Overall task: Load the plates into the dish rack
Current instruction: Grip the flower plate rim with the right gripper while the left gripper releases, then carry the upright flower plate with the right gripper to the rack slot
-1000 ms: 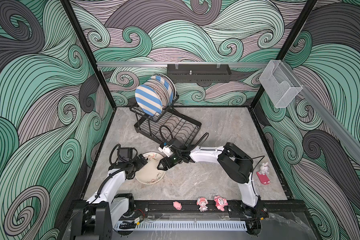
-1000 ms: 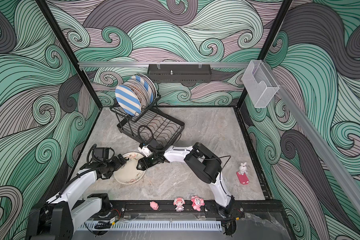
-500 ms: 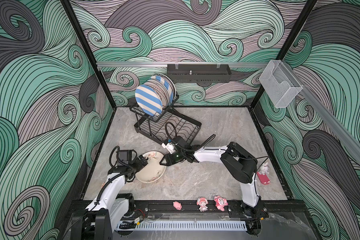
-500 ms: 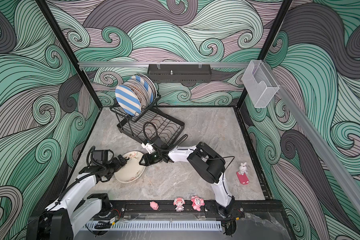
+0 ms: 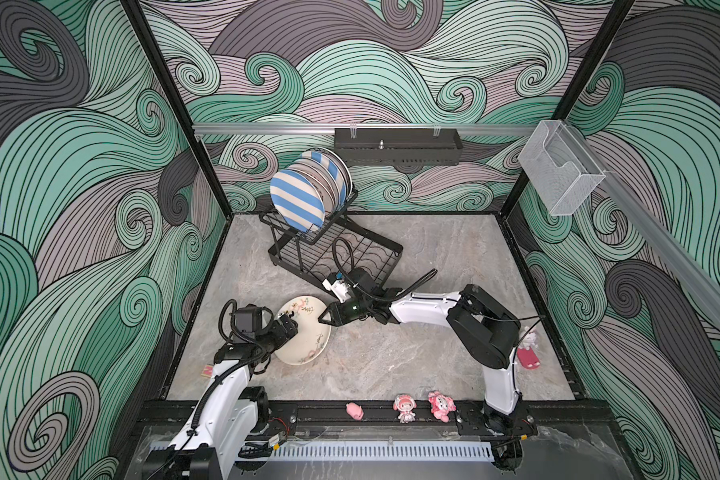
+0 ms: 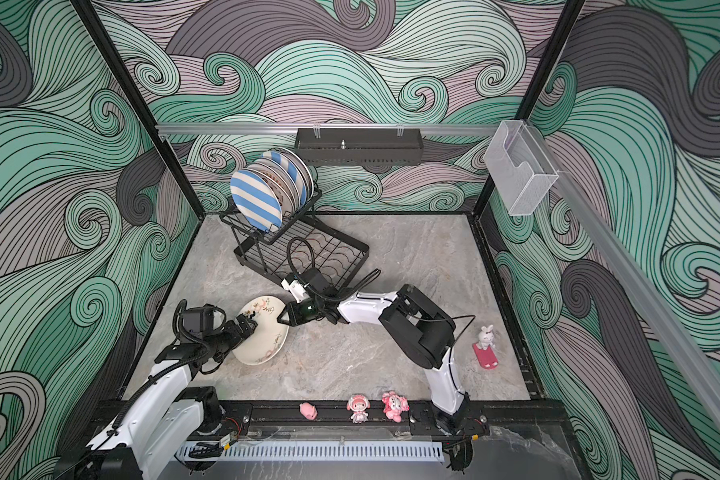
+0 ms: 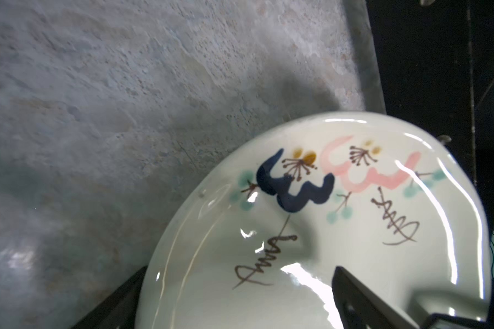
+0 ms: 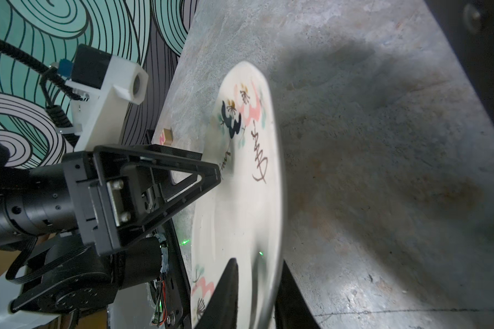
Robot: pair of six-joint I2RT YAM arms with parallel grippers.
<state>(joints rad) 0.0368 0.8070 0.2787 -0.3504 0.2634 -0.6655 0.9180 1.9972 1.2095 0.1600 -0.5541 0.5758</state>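
Handover step, by the look of it. Floral plate [image 5: 308, 336] held tilted over table near front left, close in front of dish rack [image 5: 352, 249] at back, where striped plate [image 5: 296, 199] and others stand upright in upper tier.

Advice: seat rim deep between right pads before left draws back; keep plate clear of table.

Left gripper [image 5: 288, 325] is open at plate's left rim. Right gripper [image 5: 321, 319] straddles opposite rim, fingers [image 8: 228, 287] close on either side. Firm pinch cannot be told.
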